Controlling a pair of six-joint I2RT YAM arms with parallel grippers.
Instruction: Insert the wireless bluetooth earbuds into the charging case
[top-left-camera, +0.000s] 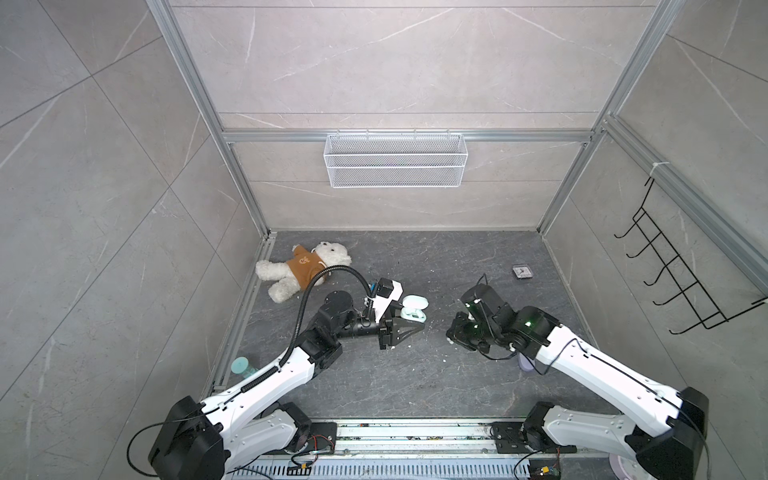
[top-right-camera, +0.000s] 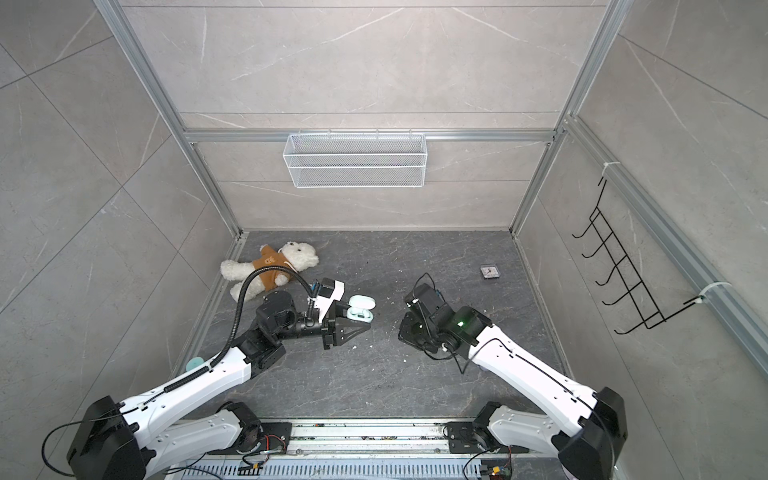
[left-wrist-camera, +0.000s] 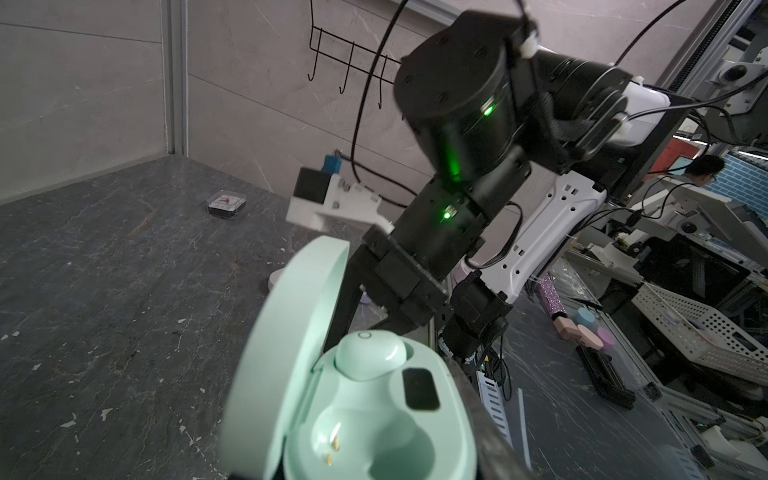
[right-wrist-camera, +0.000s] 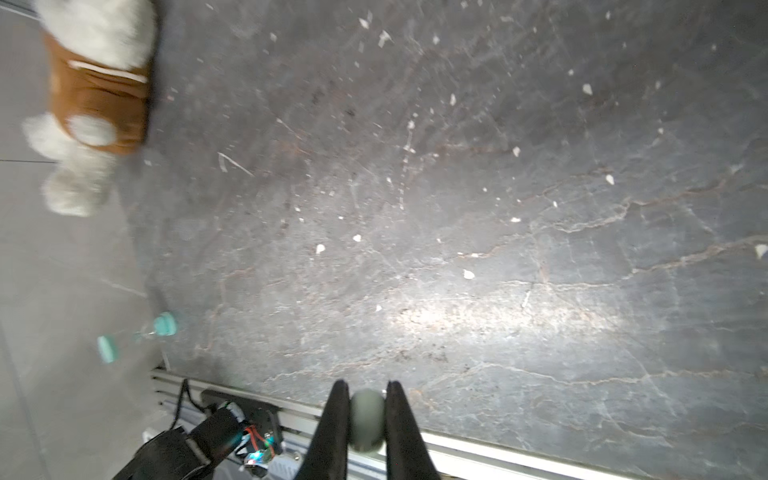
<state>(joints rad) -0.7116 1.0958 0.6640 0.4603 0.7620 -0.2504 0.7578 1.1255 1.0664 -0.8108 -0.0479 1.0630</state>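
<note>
The mint-green charging case (top-left-camera: 413, 311) (top-right-camera: 360, 309) (left-wrist-camera: 374, 419) is held just above the dark table left of centre, lid open. My left gripper (top-left-camera: 407, 322) (top-right-camera: 353, 324) is shut on its base; one dark finger (left-wrist-camera: 488, 432) lies along its side. In the left wrist view one mint earbud (left-wrist-camera: 370, 353) sits in the far socket, and the near socket (left-wrist-camera: 395, 453) is empty with gold contacts showing. My right gripper (top-left-camera: 455, 332) (top-right-camera: 405, 330) (right-wrist-camera: 366, 415) hangs right of centre, tilted down, shut on a small rounded earbud (right-wrist-camera: 366, 422) that looks grey-green in shadow.
A teddy bear (top-left-camera: 303, 268) lies at the back left. A small square clock (top-left-camera: 522, 272) sits at the back right and a teal-capped bottle (top-left-camera: 243, 368) by the left rail. A wire basket (top-left-camera: 395, 160) and a hook rack (top-left-camera: 681, 266) hang on the walls. White crumbs dot the table.
</note>
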